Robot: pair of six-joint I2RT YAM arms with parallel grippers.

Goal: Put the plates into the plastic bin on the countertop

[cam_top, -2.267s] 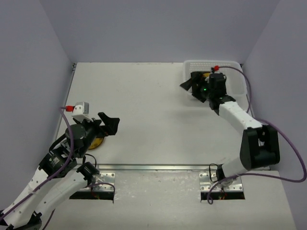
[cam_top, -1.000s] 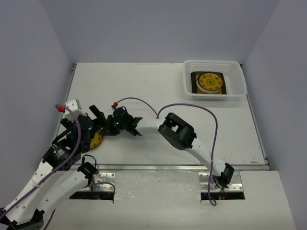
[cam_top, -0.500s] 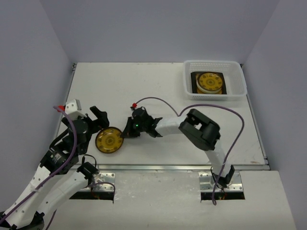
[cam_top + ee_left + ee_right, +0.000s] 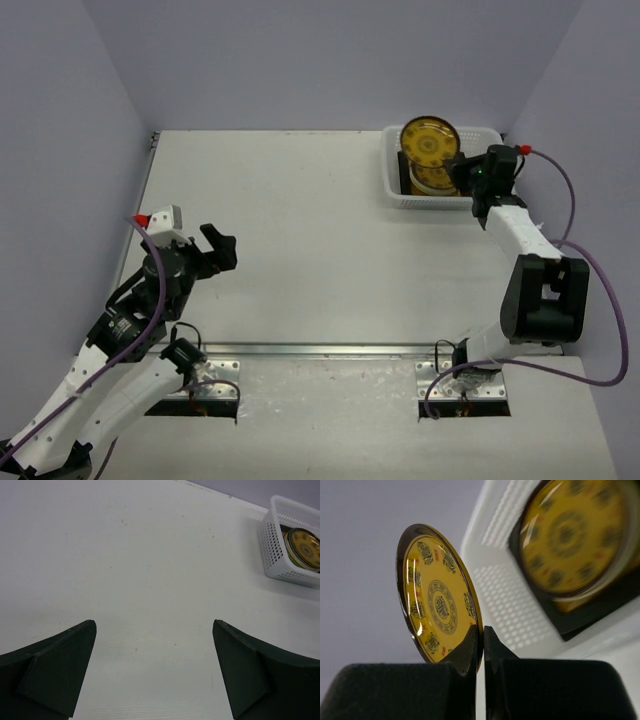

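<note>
Your right fingers (image 4: 465, 655) clamp the rim of the round gold plate (image 4: 430, 138), upright above the plastic bin (image 4: 393, 172); your left fingers (image 4: 55, 670) stand apart over the table (image 4: 320, 220).

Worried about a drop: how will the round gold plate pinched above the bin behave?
The round gold plate looks stiff and glossy, so probably slippery. The right fingers pinch only its edge, so it may pivot. Released upright, it could roll or chip against plates in the bin.

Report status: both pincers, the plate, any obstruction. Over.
Left pincer open, empty. Right pincer shut on round gold plate, edge-up over plastic bin. Another gold plate inside; nothing blocking.
</note>
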